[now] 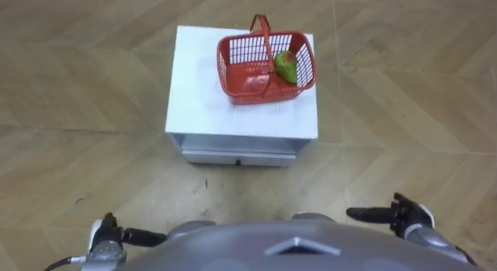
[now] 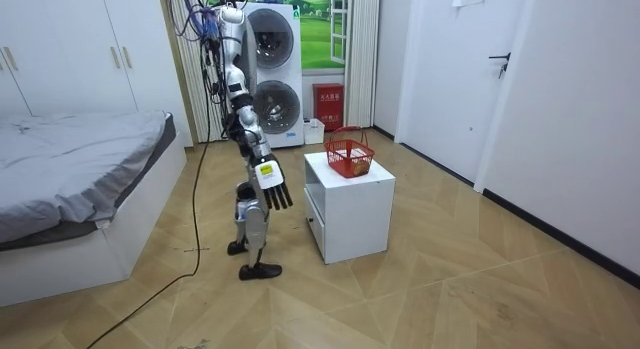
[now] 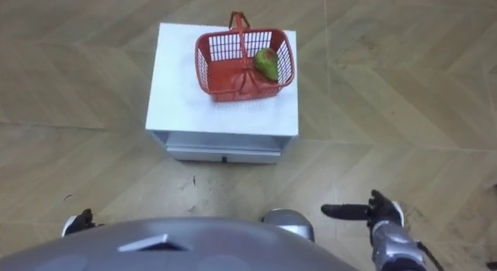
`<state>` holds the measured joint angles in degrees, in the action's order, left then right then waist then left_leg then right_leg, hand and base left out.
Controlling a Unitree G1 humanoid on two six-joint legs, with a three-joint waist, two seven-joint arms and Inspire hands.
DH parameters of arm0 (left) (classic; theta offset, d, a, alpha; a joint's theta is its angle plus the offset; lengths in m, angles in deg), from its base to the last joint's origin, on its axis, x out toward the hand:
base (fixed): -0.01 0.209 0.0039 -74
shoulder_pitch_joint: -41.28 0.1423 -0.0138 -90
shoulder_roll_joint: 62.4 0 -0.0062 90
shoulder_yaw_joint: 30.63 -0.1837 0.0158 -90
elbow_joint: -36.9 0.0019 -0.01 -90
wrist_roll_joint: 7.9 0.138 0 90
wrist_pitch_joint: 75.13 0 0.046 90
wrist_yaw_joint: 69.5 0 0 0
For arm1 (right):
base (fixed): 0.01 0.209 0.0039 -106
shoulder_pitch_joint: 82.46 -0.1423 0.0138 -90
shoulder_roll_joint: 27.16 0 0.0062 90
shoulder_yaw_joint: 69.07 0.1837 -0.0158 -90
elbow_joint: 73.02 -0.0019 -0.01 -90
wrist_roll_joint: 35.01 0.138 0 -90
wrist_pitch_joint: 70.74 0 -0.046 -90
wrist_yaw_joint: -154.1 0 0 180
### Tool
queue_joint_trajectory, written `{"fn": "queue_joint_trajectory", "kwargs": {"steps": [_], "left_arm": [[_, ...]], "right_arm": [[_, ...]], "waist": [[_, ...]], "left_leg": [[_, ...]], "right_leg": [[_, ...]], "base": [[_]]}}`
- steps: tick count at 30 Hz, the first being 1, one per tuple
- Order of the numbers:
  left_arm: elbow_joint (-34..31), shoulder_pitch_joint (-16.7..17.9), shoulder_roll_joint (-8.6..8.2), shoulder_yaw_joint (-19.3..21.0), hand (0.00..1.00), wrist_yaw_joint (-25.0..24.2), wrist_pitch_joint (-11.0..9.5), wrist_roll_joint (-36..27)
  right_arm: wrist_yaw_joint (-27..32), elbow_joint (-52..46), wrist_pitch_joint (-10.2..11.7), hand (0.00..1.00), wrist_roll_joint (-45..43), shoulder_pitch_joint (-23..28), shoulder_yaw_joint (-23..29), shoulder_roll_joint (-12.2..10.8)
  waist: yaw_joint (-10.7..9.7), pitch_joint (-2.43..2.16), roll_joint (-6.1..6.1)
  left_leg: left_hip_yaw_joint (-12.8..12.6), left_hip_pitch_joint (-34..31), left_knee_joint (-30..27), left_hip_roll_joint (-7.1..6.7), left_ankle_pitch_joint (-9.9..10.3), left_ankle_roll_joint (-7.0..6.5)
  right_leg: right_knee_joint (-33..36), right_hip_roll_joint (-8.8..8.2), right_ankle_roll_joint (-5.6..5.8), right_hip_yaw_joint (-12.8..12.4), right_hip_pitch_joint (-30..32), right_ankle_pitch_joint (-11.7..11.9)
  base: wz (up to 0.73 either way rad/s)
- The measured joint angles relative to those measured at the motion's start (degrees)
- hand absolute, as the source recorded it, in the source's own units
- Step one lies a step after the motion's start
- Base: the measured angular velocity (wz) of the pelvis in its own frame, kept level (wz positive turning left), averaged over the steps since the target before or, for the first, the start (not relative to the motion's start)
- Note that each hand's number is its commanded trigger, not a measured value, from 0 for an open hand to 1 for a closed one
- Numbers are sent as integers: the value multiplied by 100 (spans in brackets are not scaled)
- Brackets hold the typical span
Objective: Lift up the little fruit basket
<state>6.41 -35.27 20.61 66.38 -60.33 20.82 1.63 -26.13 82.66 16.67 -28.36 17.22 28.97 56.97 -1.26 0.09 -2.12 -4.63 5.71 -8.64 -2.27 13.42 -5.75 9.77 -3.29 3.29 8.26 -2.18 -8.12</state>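
The basket (image 1: 256, 91) stands on the white bench (image 1: 200, 88), on the far right part of its top as the robot sees it, turned a little askew to the bench's edges. It is red, with slotted walls, and its handle (image 1: 262, 24) stands upright over the middle. One green fruit (image 1: 286, 65) with a reddish patch lies inside, against the basket's right wall. Nothing touches the basket.

The bench has a drawer (image 1: 241, 156) in the front that faces the robot and stands on a wooden floor (image 1: 78, 85).

Both hands are low at the robot's sides, well apart from the basket. The right hand (image 1: 410, 217) shows at the lower right of the left eye view, its fingers (image 1: 369, 214) straight and holding nothing. The left hand (image 1: 109, 234) shows at the lower left, its fingers stretched out too, and it is empty as well.

In the room view the robot stands upright near the bench and faces it, with the bench on the room view's right. Its right hand hangs beside its hip with the fingers pointing down. A bed (image 2: 80, 159) lies to the room view's left, and stacked washing machines (image 2: 275, 74) stand behind the robot.
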Motion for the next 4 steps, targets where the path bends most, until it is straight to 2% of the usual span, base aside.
{"fn": "queue_joint_trajectory", "kwargs": {"steps": [4], "left_arm": [[53,-2,-48,-37,0,-12,70,33]], "right_arm": [[-100,281,-2,0,9,-23,-18,-152]], "waist": [[-5,1,11]], "left_leg": [[-3,1,-2,6,5,6]], "right_leg": [[-2,10,0,-19,3,0]], "base": [[0]]}}
